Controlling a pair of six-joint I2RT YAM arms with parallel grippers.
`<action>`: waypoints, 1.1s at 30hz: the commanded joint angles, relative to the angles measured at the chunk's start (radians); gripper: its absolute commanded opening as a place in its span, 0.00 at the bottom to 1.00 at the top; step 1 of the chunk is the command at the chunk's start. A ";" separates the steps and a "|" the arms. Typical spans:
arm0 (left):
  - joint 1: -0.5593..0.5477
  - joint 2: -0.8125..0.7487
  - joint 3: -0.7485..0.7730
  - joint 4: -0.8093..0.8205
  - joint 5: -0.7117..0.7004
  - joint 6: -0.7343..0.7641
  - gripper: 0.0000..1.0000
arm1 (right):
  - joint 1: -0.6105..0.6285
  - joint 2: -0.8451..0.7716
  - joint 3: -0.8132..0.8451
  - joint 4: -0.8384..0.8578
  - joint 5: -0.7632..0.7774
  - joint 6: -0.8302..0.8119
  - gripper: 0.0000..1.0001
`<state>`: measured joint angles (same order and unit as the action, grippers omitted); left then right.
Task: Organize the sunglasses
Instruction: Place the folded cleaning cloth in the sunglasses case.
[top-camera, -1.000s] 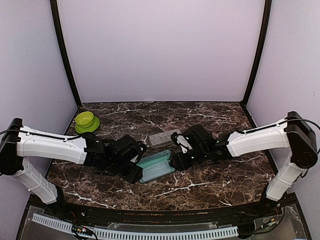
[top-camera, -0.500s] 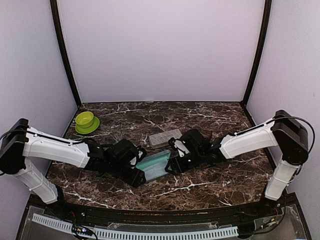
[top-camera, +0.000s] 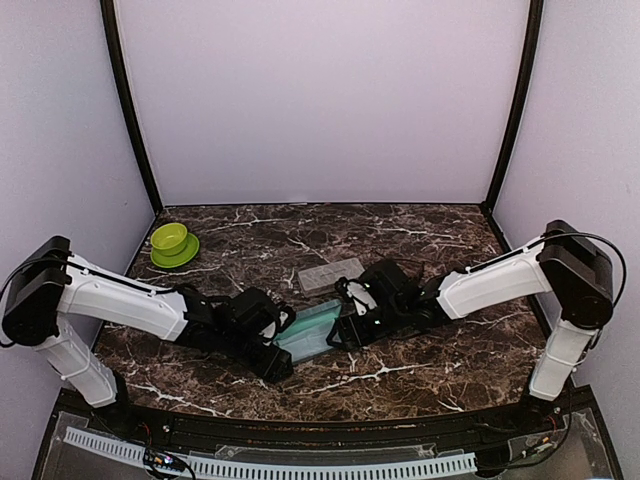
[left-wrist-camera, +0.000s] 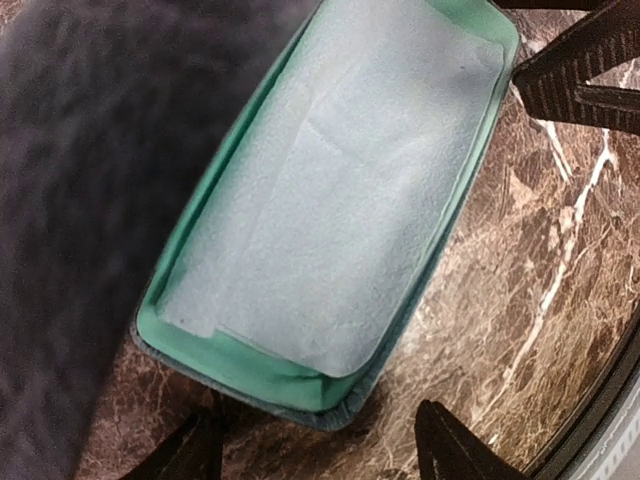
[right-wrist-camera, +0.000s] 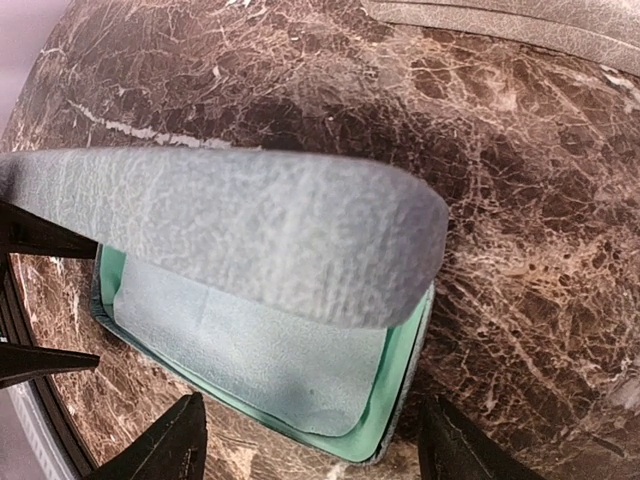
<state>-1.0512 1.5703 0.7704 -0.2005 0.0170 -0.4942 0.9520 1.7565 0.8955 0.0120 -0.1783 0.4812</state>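
Both arms have reached further in toward the middle of the dark brown marble worktop since a second ago, and they now sit lower over it.

Nearest the bases, the left end effector stands with its jaws spread wide. Its fingers straddle the near end of an open rectangular case with a grey-blue shell and mint-green lining. The right finger stands clear of the case. The left finger lies just beside its corner, and contact there cannot be told. Nothing is gripped.

A pale blue square cloth lies flat inside the case and covers most of the lining.

The right end effector meets the case from the opposite end. Its jaws are also spread wide, one finger on each side of that end, and it has hold of nothing. In the right wrist view the grey-blue felt-textured lid stands raised over the lined tray.

The two end effectors face each other with the case between them.

The sunglasses show in no view, so their position cannot be told.

Just beyond the open case, a flat grey rectangular closed case lies on the worktop, apart from both arms.

Farthest back, at the left rear corner, a lime-green bowl sits on a lime-green saucer.
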 joint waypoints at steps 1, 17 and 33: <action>-0.004 0.050 0.048 -0.045 -0.063 0.037 0.69 | -0.006 0.013 -0.007 0.034 -0.015 0.011 0.73; 0.006 0.113 0.142 -0.141 -0.264 0.065 0.68 | 0.005 0.016 -0.010 0.060 -0.039 0.036 0.73; 0.008 -0.071 0.073 -0.181 -0.161 0.123 0.70 | -0.059 -0.253 -0.048 -0.282 0.183 -0.037 0.74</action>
<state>-1.0489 1.6039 0.8673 -0.3511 -0.1902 -0.4061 0.9382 1.6169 0.8505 -0.1356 -0.1051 0.4850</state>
